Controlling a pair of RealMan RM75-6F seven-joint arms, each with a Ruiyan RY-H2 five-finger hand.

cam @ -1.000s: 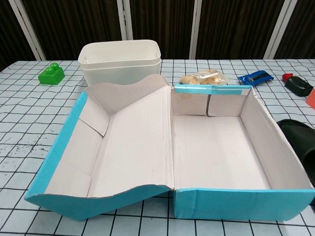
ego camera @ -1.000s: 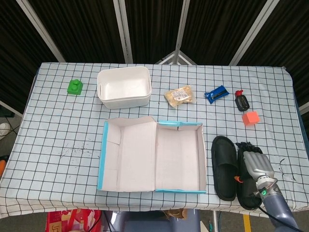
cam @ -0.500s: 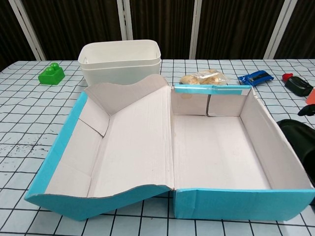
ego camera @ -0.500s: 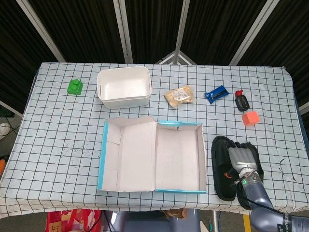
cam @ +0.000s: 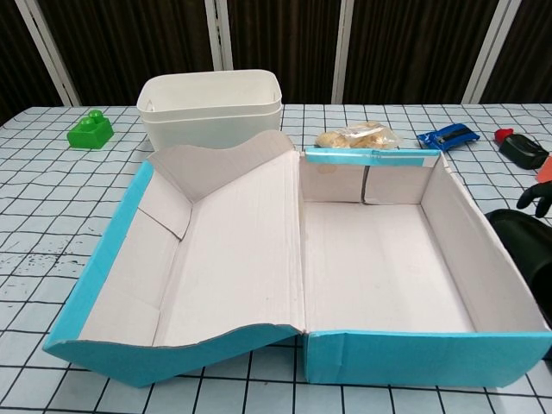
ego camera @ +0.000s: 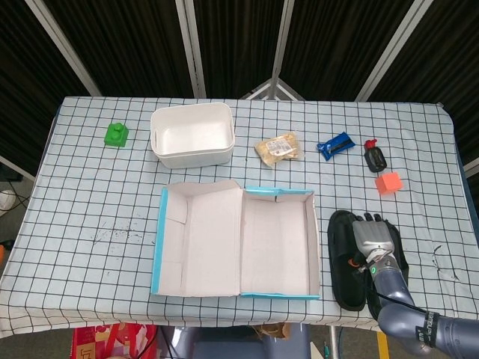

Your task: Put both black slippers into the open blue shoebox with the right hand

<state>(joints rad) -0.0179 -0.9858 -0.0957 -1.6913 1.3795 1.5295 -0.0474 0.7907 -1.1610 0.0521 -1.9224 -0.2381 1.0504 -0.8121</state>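
Two black slippers lie side by side on the table, right of the open blue shoebox (ego camera: 278, 192). The left slipper (ego camera: 343, 271) shows in full length. My right hand (ego camera: 374, 239) and forearm cover most of the right slipper (ego camera: 403, 260). The hand lies over the toe ends of both, fingers stretched away from me and slightly apart; no grip is visible. In the chest view, only the dark fingertips (cam: 535, 195) show at the right edge, above a slipper (cam: 520, 231) next to the shoebox (cam: 414, 358). The box is empty. My left hand is out of sight.
A white tub (ego camera: 191, 134) stands behind the box, a green block (ego camera: 116, 134) at the far left. A snack bag (ego camera: 278, 148), blue packet (ego camera: 334, 145), small dark bottle (ego camera: 373, 157) and orange cube (ego camera: 388, 182) lie at the back right. The table's front edge runs close below the slippers.
My right hand has moved left and away from me, from over the right slipper to across both slippers' toe ends. Its fingertips now enter the chest view.
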